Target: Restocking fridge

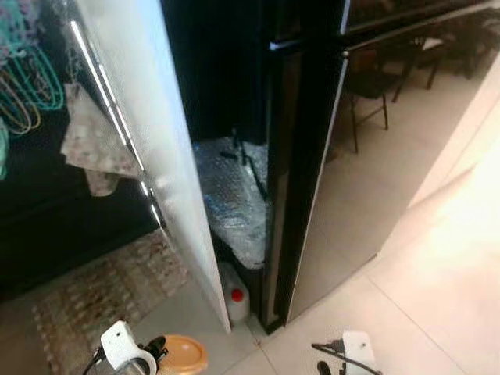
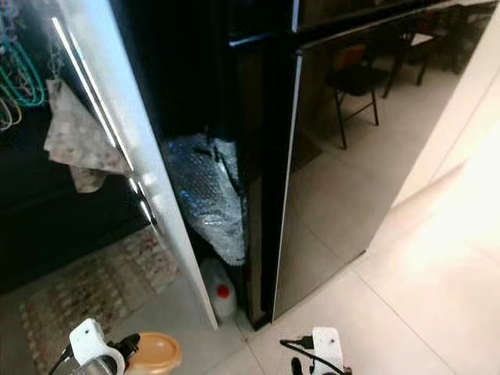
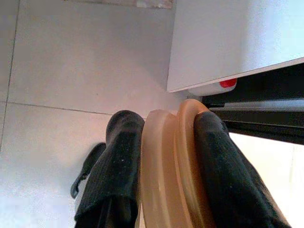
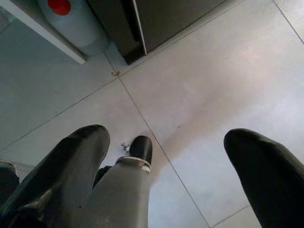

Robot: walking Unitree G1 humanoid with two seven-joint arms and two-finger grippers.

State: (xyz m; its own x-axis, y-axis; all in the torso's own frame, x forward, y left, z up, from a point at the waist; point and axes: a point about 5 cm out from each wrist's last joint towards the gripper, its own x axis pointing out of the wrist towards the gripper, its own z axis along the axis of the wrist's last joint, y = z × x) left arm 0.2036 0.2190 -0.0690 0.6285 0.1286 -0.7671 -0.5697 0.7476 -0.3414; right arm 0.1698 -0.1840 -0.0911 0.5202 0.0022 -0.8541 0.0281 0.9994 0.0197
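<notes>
The left gripper (image 3: 166,156) has its fingers clenched on a tan container (image 3: 171,166). The right gripper (image 4: 175,156) hangs with fingers spread above the tiled floor (image 4: 213,95), before the black fridge (image 1: 305,156).

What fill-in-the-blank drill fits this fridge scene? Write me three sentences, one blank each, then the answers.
1. The left pincer is shut on a tan ____.
2. The white jug standing on the floor beside the black fridge has a ____ cap.
3. The right pincer hangs over the floor tiles with its fingers ____.

Missing words: container; red; open
</notes>
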